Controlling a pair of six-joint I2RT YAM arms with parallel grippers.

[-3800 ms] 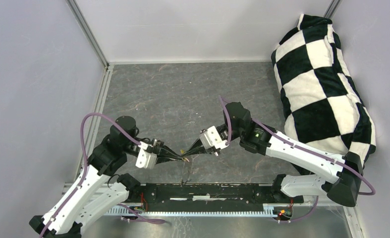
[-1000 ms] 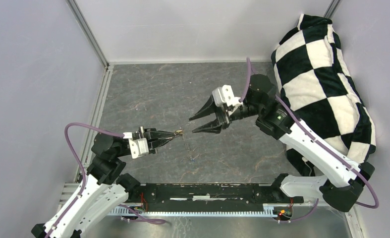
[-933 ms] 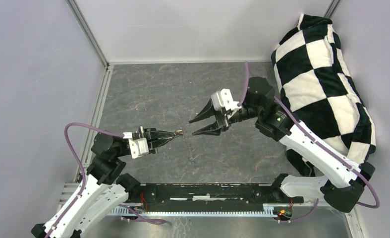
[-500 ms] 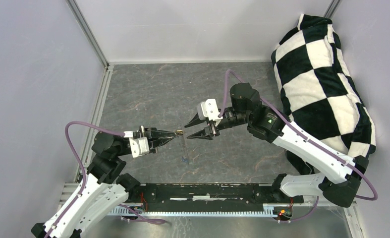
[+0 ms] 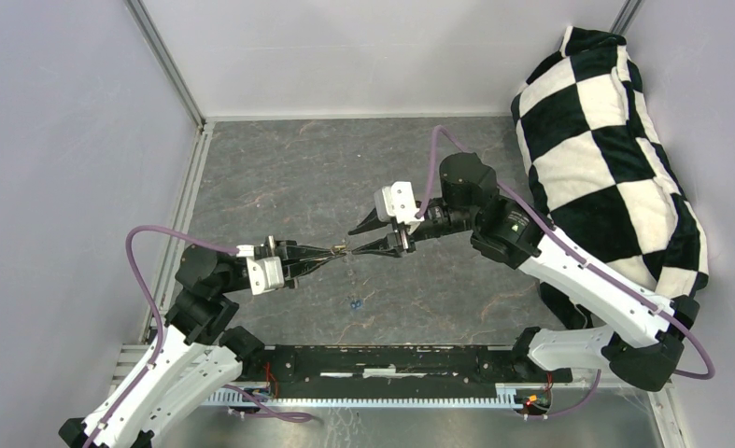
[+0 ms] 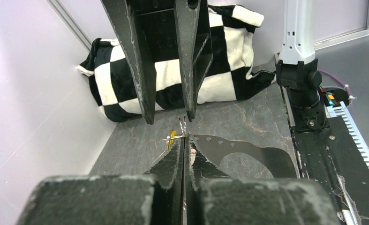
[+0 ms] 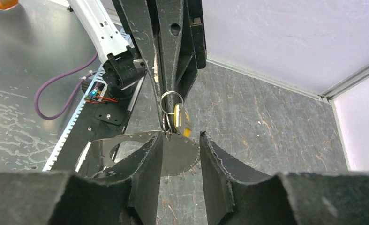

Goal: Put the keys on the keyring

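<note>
My left gripper (image 5: 333, 251) is shut on the thin silver keyring (image 7: 171, 102), which sticks out past its tip (image 6: 184, 138). The brass-gold key (image 7: 182, 120) hangs on the keyring; in the left wrist view the gold key (image 6: 173, 137) shows just left of the tip. My right gripper (image 5: 352, 242) faces the left one tip to tip, open. In its own view, my right gripper (image 7: 181, 135) has the ring and gold key just beyond its gap, with the ring's lower end at the left fingertip (image 7: 161, 136). The blue key (image 5: 354, 303) shows small over the table, nearer than the tips.
A black-and-white checked cushion (image 5: 615, 159) lies along the right wall. A black rail (image 5: 391, 362) with the arm bases runs along the near edge. Grey walls close in the slate table (image 5: 289, 177) at the left and back.
My right gripper has risen to the left gripper's tip, its jaws narrowing. The left gripper has risen and stayed shut on the keyring.
</note>
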